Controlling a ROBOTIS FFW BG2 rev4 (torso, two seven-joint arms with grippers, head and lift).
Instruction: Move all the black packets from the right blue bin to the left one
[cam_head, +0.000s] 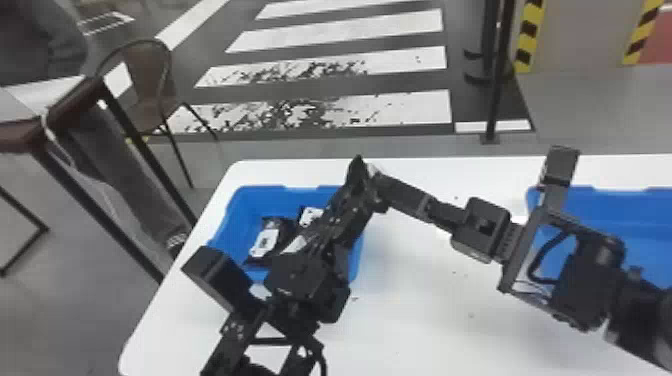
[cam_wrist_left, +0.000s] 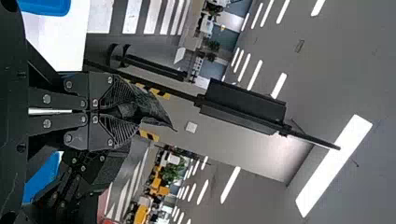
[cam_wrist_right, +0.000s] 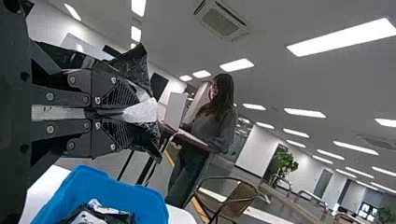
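Observation:
In the head view the left gripper (cam_head: 356, 197) is raised over the left blue bin (cam_head: 226, 220), and the right gripper (cam_head: 386, 186) comes in beside it from the right. A black packet (cam_head: 357, 171) stands up at their tips. The left gripper (cam_wrist_left: 128, 111) is shut on a black packet (cam_wrist_left: 158, 111). The right gripper (cam_wrist_right: 133, 112) is shut on a black packet with a white label (cam_wrist_right: 142, 111). Whether both hold one packet, I cannot tell. Several black packets (cam_head: 280, 229) with white labels lie in the left bin. The right arm partly covers the right blue bin (cam_head: 625, 205).
Both bins stand on a white table (cam_head: 425, 300), whose left edge slants toward the lower left. A brown chair (cam_head: 150, 70) and a dark-edged table (cam_head: 70, 95) are beyond that edge. A black post (cam_head: 495, 85) rises behind the white table.

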